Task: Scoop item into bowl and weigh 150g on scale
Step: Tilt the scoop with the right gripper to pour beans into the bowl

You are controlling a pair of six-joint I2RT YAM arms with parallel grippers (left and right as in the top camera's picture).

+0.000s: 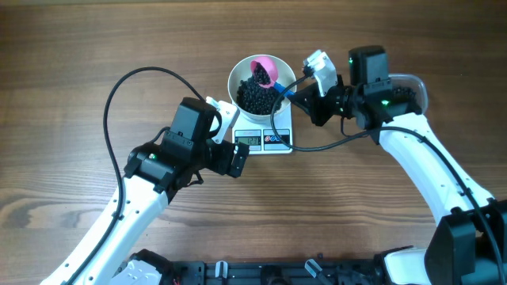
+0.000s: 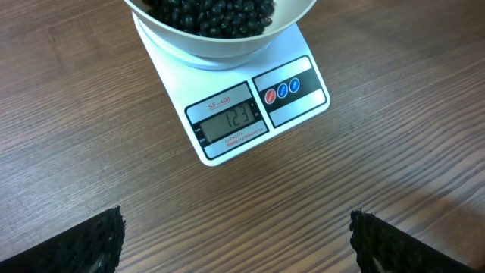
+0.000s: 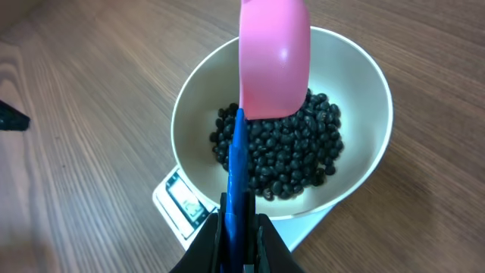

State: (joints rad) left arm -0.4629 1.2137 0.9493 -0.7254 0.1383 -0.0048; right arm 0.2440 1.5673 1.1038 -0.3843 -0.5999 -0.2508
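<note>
white bowl [image 3: 364, 83] of black beans [image 3: 288, 159] sits on the scale [image 2: 227, 125]. right gripper [image 3: 241, 221] clamped on the blue handle [image 3: 238, 163] of the pink scoop [image 3: 274, 61] over the bowl, left gripper [image 2: 239, 246] wide open just near of the scale

The scale [image 2: 297, 108] rests on the wooden surface [image 2: 394, 174]; its display [image 2: 230, 126] reads 123. A white bowl [image 2: 220, 45] of black beans [image 2: 212, 11] sits at its 12 o'clock end. The fingers [image 2: 83, 243] stand wide apart at 7 and 5 o'clock.
</note>
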